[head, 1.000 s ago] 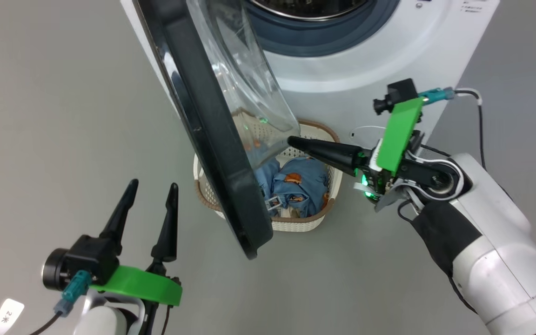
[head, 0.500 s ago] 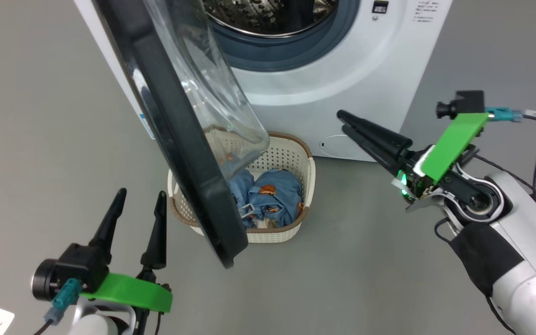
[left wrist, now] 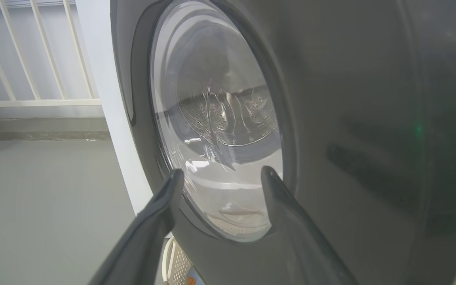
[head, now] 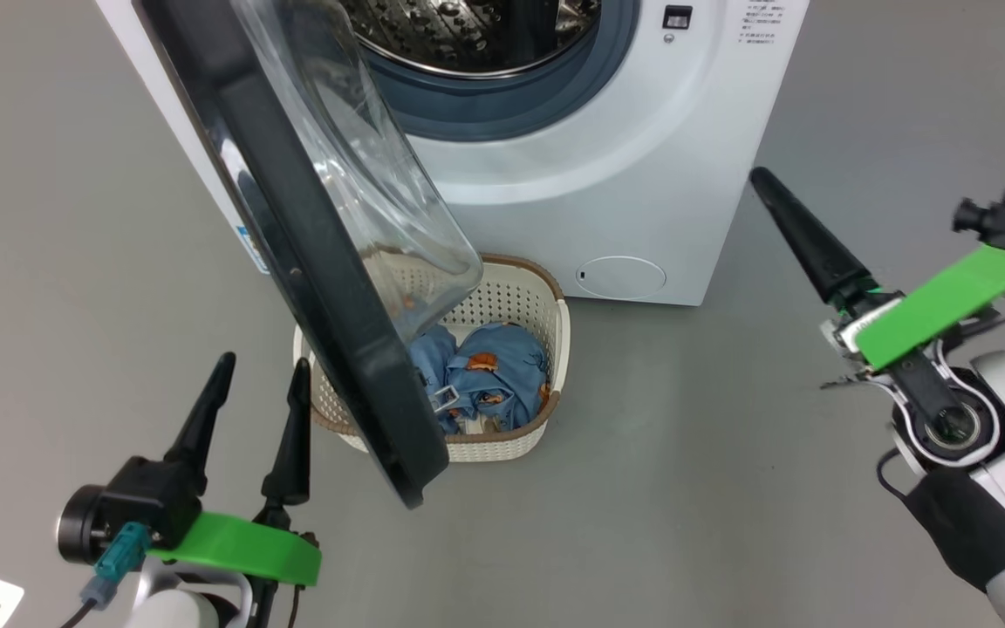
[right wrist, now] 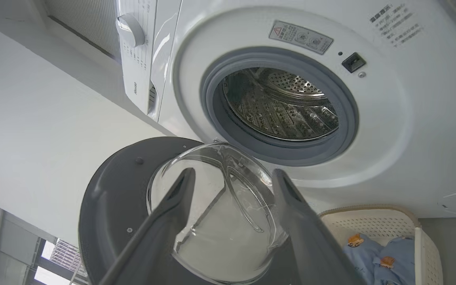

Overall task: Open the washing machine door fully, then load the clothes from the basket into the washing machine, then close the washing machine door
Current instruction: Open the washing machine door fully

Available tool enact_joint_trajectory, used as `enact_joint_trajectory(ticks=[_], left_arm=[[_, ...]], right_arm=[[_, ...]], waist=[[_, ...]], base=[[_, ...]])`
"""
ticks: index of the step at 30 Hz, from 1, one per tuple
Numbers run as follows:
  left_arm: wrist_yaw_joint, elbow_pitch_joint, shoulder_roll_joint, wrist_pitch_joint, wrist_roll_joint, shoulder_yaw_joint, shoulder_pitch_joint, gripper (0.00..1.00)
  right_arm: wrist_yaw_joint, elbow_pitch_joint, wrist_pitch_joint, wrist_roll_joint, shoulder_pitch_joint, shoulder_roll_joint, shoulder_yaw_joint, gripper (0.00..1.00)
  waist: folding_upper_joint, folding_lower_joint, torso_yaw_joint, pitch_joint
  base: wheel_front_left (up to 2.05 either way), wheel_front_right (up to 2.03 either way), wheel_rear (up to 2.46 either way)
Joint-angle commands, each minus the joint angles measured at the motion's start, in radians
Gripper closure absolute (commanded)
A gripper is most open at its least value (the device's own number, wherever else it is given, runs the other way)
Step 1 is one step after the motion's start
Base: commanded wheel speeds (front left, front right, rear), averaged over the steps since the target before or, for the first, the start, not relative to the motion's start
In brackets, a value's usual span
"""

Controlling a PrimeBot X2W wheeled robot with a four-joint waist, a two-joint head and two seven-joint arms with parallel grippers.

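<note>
Standing partly open, the washing machine door (head: 293, 235) is seen swung out leftward over the left side of the basket (head: 511, 301). The basket is set on the floor just in front of the washing machine (head: 642, 174), clothes (head: 489, 375) bundled inside. The left gripper (head: 263, 359) is held near-left of the door, the right gripper (right wrist: 234, 172) well to the right; both jaws are spread wide, nothing held.

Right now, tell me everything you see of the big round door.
The door is round: a wide shiny black ring around a bulging clear glass bowl, with a grey inner face and a small metal latch on its edge. It stands swung open at the left of the machine, hiding part of the basket from the head view. The left tool and right tool are open, apart from it.
</note>
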Motion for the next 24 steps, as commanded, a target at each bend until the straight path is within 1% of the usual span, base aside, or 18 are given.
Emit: enact_joint_trajectory(ticks=[1, 5, 8, 11, 16, 24], left_arm=[[-0.002, -0.025, 0.019, -0.006, 0.009, 0.037, -0.011, 0.00], [-0.003, -0.024, 0.019, -0.006, 0.012, 0.045, -0.006, 0.00], [0.000, -0.026, 0.019, -0.006, 0.015, 0.056, 0.004, 0.00], [0.001, -0.028, 0.019, -0.006, 0.019, 0.065, 0.017, 0.00], [0.001, -0.035, 0.019, -0.006, 0.027, 0.084, 0.039, 0.00], [-0.001, -0.036, 0.019, -0.006, 0.039, 0.106, 0.063, 0.00]], right_arm=[[0.002, -0.036, -0.033, -0.037, 0.023, -0.016, -0.004, 0.00], [0.002, -0.055, -0.130, -0.160, 0.067, -0.044, -0.013, 0.00], [0.002, -0.055, -0.194, -0.257, 0.106, -0.053, -0.023, 0.00], [0.002, -0.045, -0.232, -0.346, 0.149, -0.052, -0.042, 0.00], [0.002, -0.039, -0.264, -0.479, 0.228, -0.027, -0.101, 0.00], [0.002, -0.060, -0.281, -0.686, 0.341, 0.020, -0.215, 0.00]], waist=[[0.0000, -0.0001, 0.000, -0.002], [0.0000, -0.0001, -0.002, -0.011], [0.0000, -0.0001, -0.013, -0.023], [0.0000, -0.0001, -0.025, -0.034], [0.0000, -0.0001, -0.055, -0.047], [0.0000, -0.0001, -0.096, -0.068]], base=[[0.00, 0.00, 0.00], [0.00, 0.00, 0.00], [0.00, 0.00, 0.00], [0.00, 0.00, 0.00], [0.00, 0.00, 0.00], [0.00, 0.00, 0.00]])
